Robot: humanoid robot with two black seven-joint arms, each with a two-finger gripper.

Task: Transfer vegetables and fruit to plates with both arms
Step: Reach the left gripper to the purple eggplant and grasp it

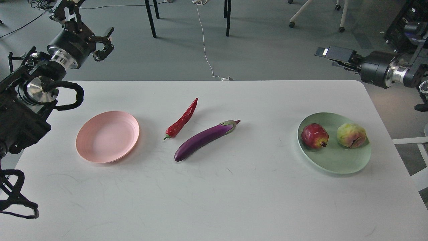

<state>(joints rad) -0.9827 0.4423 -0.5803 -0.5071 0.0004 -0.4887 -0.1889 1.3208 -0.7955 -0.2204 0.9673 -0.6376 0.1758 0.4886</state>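
Vegetables 2 on table (214,201) | fruit 2 on green plate (334,164) | pink plate (107,137) bare | left tool (103,43) apart | right tool (326,53) unclear

The pink plate (107,136) lay bare on the left of the table. Right of it lay the red chili (182,118), slanted, its green stem toward the near side. Just beside it, apart, the purple eggplant (204,139) lay at a like slant, its cap pointing far and right. Well to the right, the mint plate (334,164) held both fruits side by side, apart: the dark red fruit (314,135) on the left, the yellow-green fruit (351,135) on the right.
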